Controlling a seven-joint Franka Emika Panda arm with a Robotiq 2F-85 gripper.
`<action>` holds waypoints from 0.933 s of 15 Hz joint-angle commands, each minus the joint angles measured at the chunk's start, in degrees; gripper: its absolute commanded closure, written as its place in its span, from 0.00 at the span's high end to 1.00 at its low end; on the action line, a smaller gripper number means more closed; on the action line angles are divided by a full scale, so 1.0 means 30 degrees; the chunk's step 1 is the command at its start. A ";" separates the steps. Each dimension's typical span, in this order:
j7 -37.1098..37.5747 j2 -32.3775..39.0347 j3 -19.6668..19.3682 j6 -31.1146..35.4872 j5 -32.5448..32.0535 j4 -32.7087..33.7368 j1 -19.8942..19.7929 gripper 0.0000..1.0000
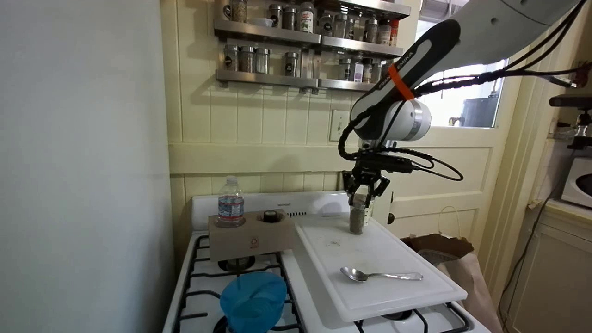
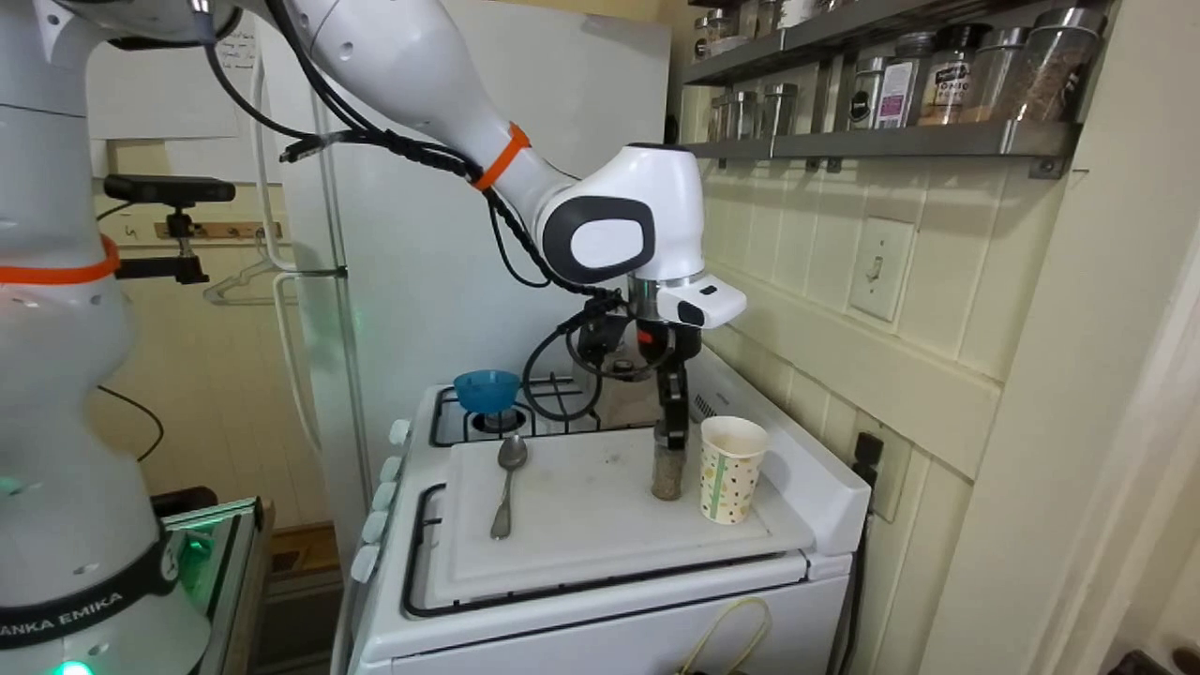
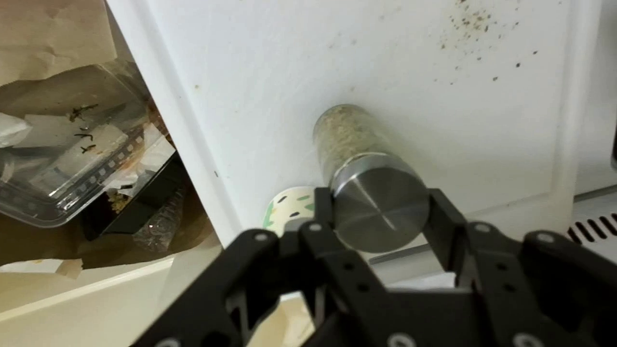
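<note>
I find the black gripper (image 3: pixel 379 205) pinching a clear, metal-lidded cylindrical jar (image 3: pixel 347 132) at wrist-view centre. I judge gripping in hand; the next move calls for clearing the cream spotted paper cup (image 2: pixel 731 473).

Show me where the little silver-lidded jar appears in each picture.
In an exterior view: jar right of centre, lower half, in the gripper.
In an exterior view: jar right of centre, lower half, left of the paper cup.
Wrist view: jar near the middle, seen from above.
Shared landmark: the white board underneath.
</note>
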 commanded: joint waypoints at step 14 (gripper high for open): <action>-0.0408 0.0263 0.0079 -0.1491 0.0010 0.0648 0.0434 1.00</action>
